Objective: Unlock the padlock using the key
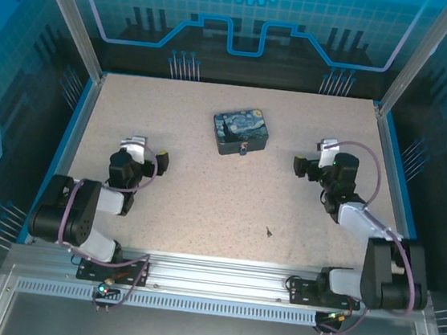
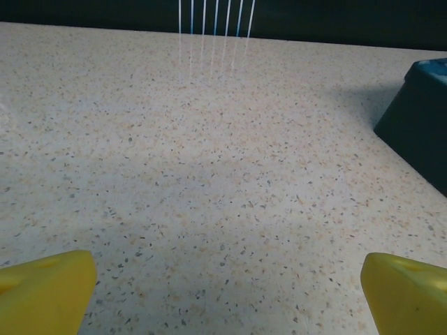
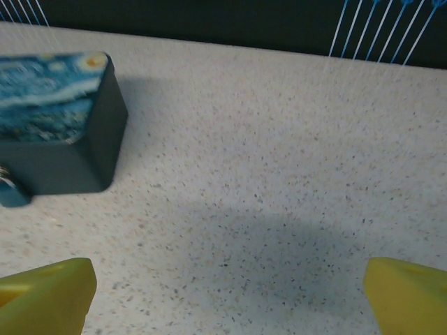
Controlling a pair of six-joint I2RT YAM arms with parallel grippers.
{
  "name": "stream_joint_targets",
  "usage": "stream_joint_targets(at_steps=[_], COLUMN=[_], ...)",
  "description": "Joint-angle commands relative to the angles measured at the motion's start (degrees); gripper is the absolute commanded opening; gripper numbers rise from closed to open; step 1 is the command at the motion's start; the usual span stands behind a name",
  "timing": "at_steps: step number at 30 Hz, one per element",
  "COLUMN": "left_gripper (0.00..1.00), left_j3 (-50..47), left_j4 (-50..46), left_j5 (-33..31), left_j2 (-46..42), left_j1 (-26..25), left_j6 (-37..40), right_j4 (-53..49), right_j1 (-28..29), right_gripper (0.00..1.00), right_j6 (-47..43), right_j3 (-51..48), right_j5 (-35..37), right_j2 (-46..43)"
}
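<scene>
Starting at your left, the left gripper (image 1: 162, 160) stands wide open over the speckled beige tabletop (image 1: 203, 206). You'll find the small bluish padlock (image 1: 243, 148) mid-table on the near wall of the blue Starry-Night rectangular tin (image 1: 240, 127), sticking out toward the bases. The tiny dark metal key (image 1: 268, 232) lies nearer you, its axis too small to tell. The right gripper (image 1: 298, 164) gapes wide, facing the back wall.

We've got plenty of bare tabletop (image 1: 203, 206) to move through across the middle and near side. The only real obstacle is the blue tin (image 1: 240, 131) toward the back, with the padlock (image 1: 243, 148) on its near face. The key (image 1: 268, 232) lies alone, well apart from it. Enclosure panels (image 1: 235, 64) close off the back and sides.
</scene>
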Motion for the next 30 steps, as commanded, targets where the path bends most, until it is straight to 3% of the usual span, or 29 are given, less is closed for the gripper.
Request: stream_joint_targets(at_steps=[1, 4, 9, 11, 15, 19, 22, 30], left_gripper=[0.99, 0.99, 0.99, 0.99, 0.99, 0.98, 0.97, 0.96], left_j3=[-0.27, 0.89, 7.37, 8.98, 6.98, 6.95, 7.23, 7.92], left_j4=[-1.4, -9.4, -27.12, -30.34, -27.41, -24.97, -21.82, -20.43], left_j5=[-0.78, -3.15, 0.23, 3.03, 3.0, 2.0, 1.6, -0.31], left_j2=[-7.31, -15.11, -25.89, -28.14, -30.92, -28.56, -25.93, -23.82], left_j1=[-0.17, -1.23, -3.85, -7.15, -18.3, -28.35, -33.12, -36.95], left_j6=[0.0, -0.81, -11.57, -14.41, -20.47, -22.86, -23.85, -24.37], right_j4=[-14.64, -23.25, -42.77, -51.31, -63.61, -65.46, -63.53, -61.79], right_j1=[2.14, 5.31, 12.98, 16.9, 26.16, 32.0, 34.99, 38.39], right_gripper=[0.99, 1.0, 1.0, 1.0, 0.97, 0.89, 0.82, 0.53], right_j6=[3.7, 8.78, 19.14, 23.69, 33.05, 40.52, 42.77, 44.14], right_j3=[0.6, 1.35, 6.57, 9.0, 9.46, 6.77, 5.63, 8.06], right_j5=[-1.4, -0.01, 3.8, 7.33, 11.84, 9.69, 9.45, 7.62], right_j2=[-6.38, -12.27, -17.79, -18.55, -18.21, -15.16, -10.72, 2.91])
